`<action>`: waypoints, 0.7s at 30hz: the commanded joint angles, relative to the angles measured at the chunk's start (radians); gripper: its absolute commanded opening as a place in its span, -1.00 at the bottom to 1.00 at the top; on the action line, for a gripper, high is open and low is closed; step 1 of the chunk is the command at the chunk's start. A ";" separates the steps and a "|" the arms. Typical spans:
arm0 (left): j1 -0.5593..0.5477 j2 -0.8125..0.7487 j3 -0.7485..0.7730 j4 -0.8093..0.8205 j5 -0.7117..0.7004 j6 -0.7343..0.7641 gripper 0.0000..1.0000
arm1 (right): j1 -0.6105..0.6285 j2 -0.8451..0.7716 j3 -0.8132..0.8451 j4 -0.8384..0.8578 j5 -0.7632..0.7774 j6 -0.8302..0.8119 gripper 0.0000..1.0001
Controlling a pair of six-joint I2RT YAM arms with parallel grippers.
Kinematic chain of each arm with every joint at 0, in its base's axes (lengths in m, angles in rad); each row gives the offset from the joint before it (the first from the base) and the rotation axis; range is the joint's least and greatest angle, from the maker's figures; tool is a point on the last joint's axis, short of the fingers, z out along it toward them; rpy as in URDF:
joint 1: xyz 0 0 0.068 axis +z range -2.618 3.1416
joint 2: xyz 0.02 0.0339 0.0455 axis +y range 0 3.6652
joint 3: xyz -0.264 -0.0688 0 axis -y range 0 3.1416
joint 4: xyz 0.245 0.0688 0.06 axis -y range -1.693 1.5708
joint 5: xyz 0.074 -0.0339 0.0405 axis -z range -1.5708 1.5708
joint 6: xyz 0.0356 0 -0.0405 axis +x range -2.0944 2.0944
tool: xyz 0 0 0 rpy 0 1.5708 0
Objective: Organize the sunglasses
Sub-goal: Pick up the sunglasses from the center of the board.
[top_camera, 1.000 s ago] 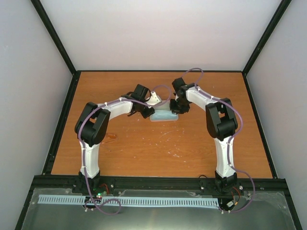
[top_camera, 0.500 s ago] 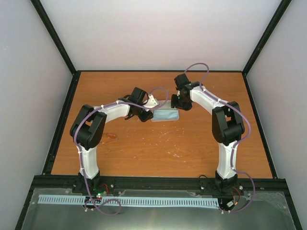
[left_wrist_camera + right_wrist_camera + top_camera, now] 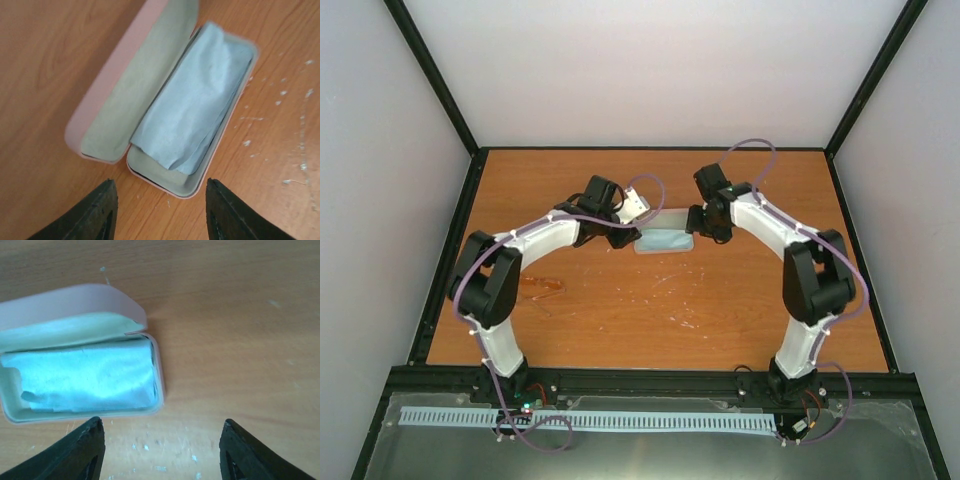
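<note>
Left claw (image 3: 160, 200) and right claw (image 3: 161, 440) have backed off mid-frame, released, empty; light-blue fabric cloth (image 3: 195, 115) fills open pink rounded case (image 3: 222, 145); lid-closing probably remains.

A pink case (image 3: 134, 90) lies open on the orange-brown wooden worktop (image 3: 45, 55), in the middle of the left wrist view. Its lid is folded back toward the upper left, with the pale lining showing. A light blue cloth (image 3: 195, 105) lies rumpled in the base and fills most of it. White specks (image 3: 301, 165) dot the worktop near the right edge.
</note>
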 commanded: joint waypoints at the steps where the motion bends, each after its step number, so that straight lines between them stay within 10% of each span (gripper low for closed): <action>1: 0.004 -0.097 -0.016 0.037 0.092 0.034 0.04 | 0.008 -0.160 -0.102 0.030 0.068 0.113 0.27; 21: 0.225 0.087 0.364 -0.225 0.403 0.022 0.25 | 0.112 -0.334 -0.137 -0.035 0.271 0.380 0.36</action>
